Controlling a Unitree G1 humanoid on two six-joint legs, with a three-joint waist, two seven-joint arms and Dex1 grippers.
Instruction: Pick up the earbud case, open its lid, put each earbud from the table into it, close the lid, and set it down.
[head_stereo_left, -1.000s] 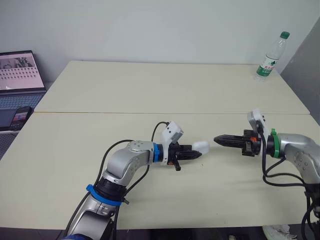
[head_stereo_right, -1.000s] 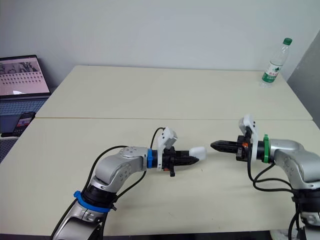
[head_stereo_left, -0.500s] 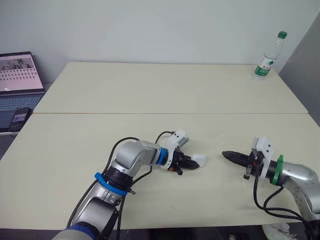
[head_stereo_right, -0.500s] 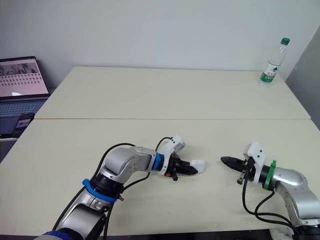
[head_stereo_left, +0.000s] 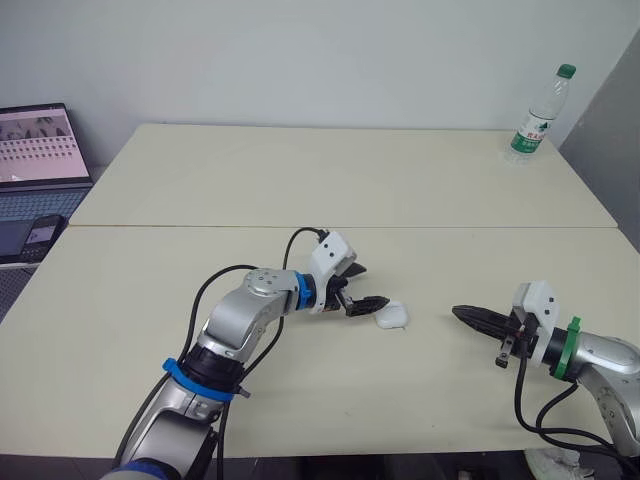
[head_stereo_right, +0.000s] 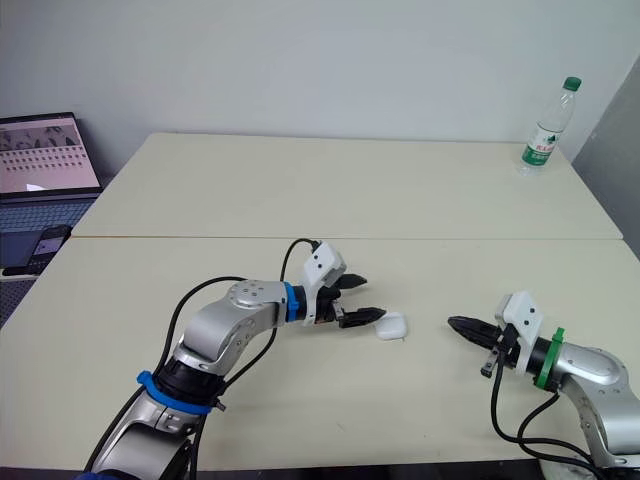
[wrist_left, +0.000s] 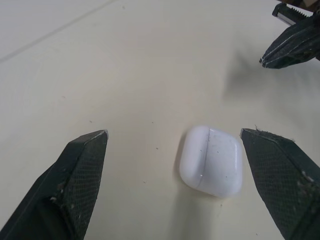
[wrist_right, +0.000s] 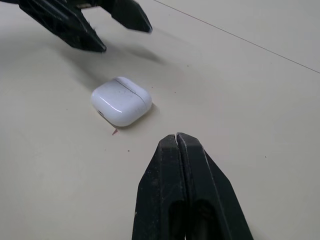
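left gripper (head_stereo_left: 372, 285) spread wide, empty | earbud case (wrist_left: 211, 160) just off its tips, apparently untouched | right gripper (wrist_right: 176, 137) pressed together

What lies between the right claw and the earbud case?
Nothing: the stretch of table between the right claw and the earbud case is bare, as the right wrist view shows.

Water bottle (head_stereo_left: 536, 114) stands far right on the table (head_stereo_left: 300, 180); laptop (head_stereo_left: 40, 165) and phone (head_stereo_left: 38, 236) lie off its left.
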